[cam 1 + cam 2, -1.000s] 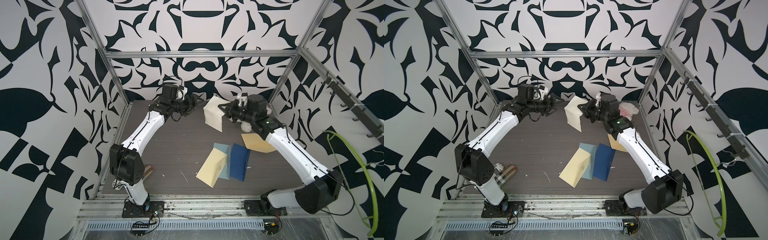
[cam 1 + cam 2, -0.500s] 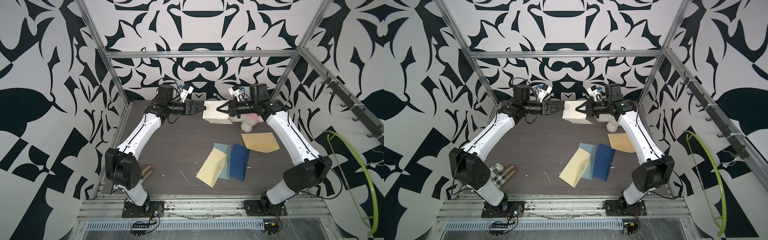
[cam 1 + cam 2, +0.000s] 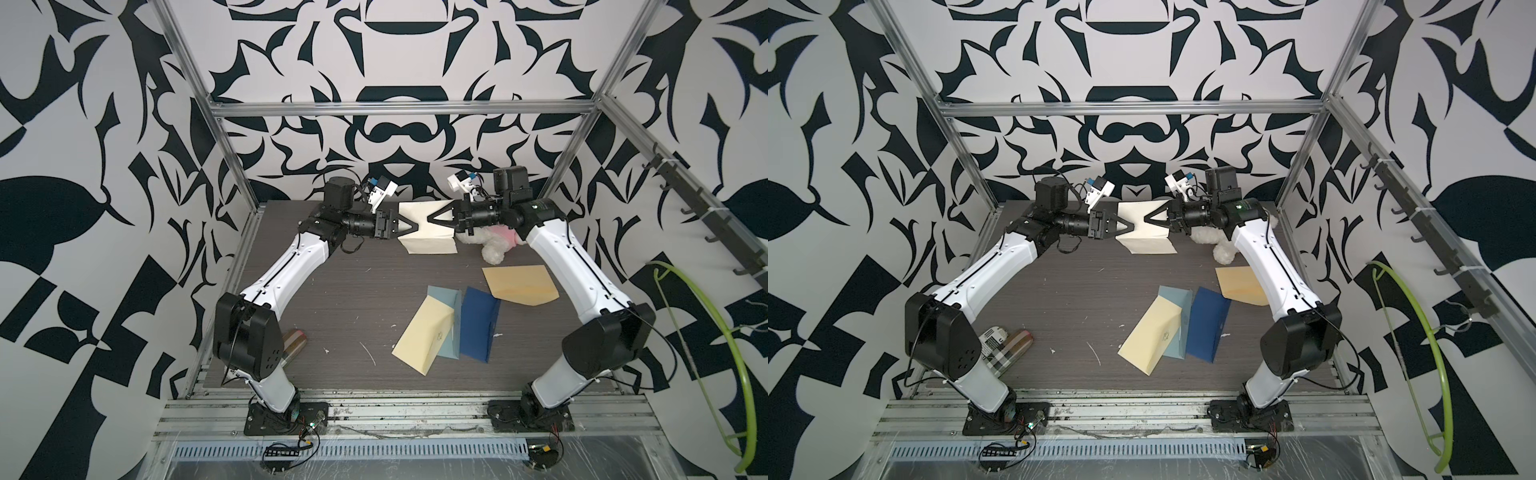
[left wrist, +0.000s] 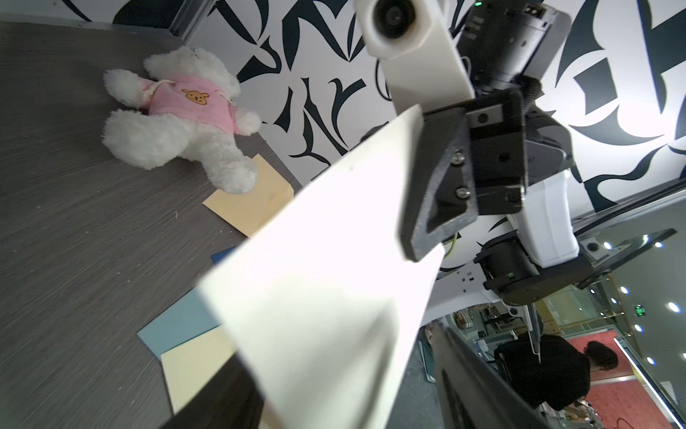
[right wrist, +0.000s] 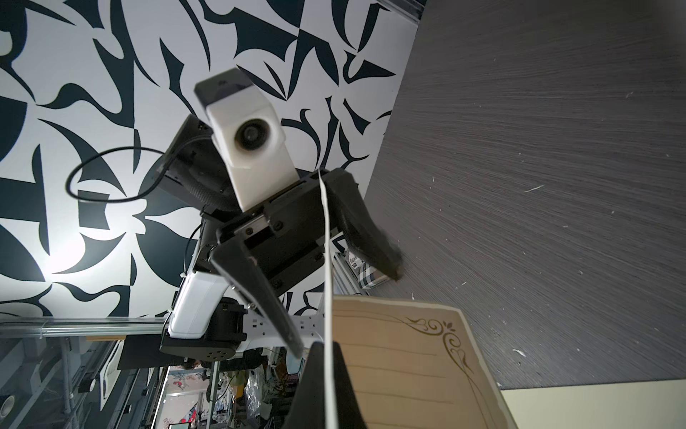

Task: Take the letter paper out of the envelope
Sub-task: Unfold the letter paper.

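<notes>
Letter paper (image 3: 428,246) is clamped midair in the right claw (image 3: 430,218) so its other edge can get pinched by the left claw (image 3: 413,226), currently spread apart.

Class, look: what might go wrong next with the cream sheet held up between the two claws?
1. Only the right claw pinches the cream sheet; a slip could drop it by the plush bear.
2. The left claw, open astride its edge, may crease or tear it when closing and pulling.

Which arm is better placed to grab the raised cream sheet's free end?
Left. The left gripper is open, straddling that end; the right gripper is shut on the other end of the cream sheet.
</notes>
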Action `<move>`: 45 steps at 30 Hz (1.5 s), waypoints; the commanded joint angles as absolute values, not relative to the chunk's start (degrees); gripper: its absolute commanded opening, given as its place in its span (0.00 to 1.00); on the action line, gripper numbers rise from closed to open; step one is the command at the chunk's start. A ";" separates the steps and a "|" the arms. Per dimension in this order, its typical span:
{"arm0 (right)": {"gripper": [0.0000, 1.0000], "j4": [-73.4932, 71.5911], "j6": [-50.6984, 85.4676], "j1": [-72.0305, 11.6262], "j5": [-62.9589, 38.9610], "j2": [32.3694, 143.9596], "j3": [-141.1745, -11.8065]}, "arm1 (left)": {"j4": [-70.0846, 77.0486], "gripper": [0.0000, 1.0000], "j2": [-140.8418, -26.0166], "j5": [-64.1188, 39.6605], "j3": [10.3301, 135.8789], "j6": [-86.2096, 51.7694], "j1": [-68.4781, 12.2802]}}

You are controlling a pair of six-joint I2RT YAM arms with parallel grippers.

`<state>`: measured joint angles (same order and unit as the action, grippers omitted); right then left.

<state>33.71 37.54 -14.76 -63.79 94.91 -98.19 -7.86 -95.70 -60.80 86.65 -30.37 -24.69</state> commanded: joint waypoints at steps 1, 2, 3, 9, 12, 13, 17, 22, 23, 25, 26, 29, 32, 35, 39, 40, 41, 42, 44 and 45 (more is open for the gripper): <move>0.00 30.01 38.12 -14.94 -64.89 94.98 -100.93 | -7.30 0.67 -93.74 -62.82 86.60 -31.31 -24.69; 0.00 29.42 38.50 -14.94 -64.78 95.27 -100.90 | -7.83 0.66 -93.76 -63.01 86.59 -31.20 -24.70; 0.00 28.91 38.81 -14.95 -64.78 95.40 -100.99 | -8.37 0.64 -93.72 -63.10 86.58 -31.04 -24.71; 0.00 27.38 39.67 -14.94 -64.25 96.22 -100.99 | -11.28 0.46 -93.70 -62.60 86.81 -30.28 -24.79; 0.00 27.20 39.89 -14.94 -64.08 96.09 -100.91 | -12.96 0.30 -94.03 -61.63 87.28 -29.72 -24.78; 0.00 26.97 39.98 -14.99 -64.00 96.03 -100.77 | -13.41 0.27 -94.19 -61.33 87.49 -29.71 -24.79; 0.00 26.75 40.17 -15.02 -64.07 95.76 -100.20 | -14.27 0.23 -94.43 -59.94 87.96 -29.71 -24.77; 0.00 26.52 40.03 -15.10 -63.94 94.86 -99.08 | -16.67 0.09 -95.51 -57.76 89.39 -30.22 -24.79; 0.00 26.66 39.82 -15.12 -63.74 94.68 -98.69 | -16.92 0.07 -95.80 -57.23 89.59 -30.48 -24.79; 0.00 28.45 38.53 -15.20 -62.67 94.44 -98.48 | -17.79 0.04 -95.89 -55.90 89.86 -30.59 -24.79; 0.00 29.75 37.50 -15.20 -61.64 94.32 -98.36 | -18.52 0.01 -95.89 -55.04 90.06 -30.52 -24.79; 0.08 30.20 35.97 -15.12 -59.90 92.67 -96.33 | -20.41 0.00 -95.53 -52.68 90.70 -29.45 -24.79; 0.22 28.67 36.52 -14.88 -60.15 90.92 -93.52 | -20.86 0.00 -94.72 -50.99 90.57 -29.27 -24.79; 0.28 26.46 38.13 -14.89 -61.08 89.47 -91.12 | -21.54 0.00 -94.74 -50.10 90.57 -29.18 -24.79; 0.25 24.89 39.62 -14.92 -61.10 88.26 -88.99 | -21.67 0.00 -94.83 -49.46 90.54 -29.25 -24.79; 0.24 25.24 39.41 -14.94 -61.02 88.16 -88.79 | -21.41 0.00 -94.81 -49.46 90.57 -29.42 -24.74; 0.22 25.96 39.01 -14.97 -60.72 88.09 -88.57 | -21.15 0.00 -94.88 -49.52 90.63 -29.61 -24.78; 0.21 26.63 38.47 -14.95 -60.23 88.11 -88.30 | -21.02 0.00 -94.90 -49.55 90.79 -29.73 -24.78; 0.17 28.12 37.65 -14.94 -59.37 88.15 -88.06 | -21.01 0.00 -95.03 -49.64 91.14 -29.86 -24.76; 0.16 28.64 37.36 -14.94 -59.01 88.25 -87.99 | -20.96 0.00 -95.03 -49.65 91.15 -30.01 -24.78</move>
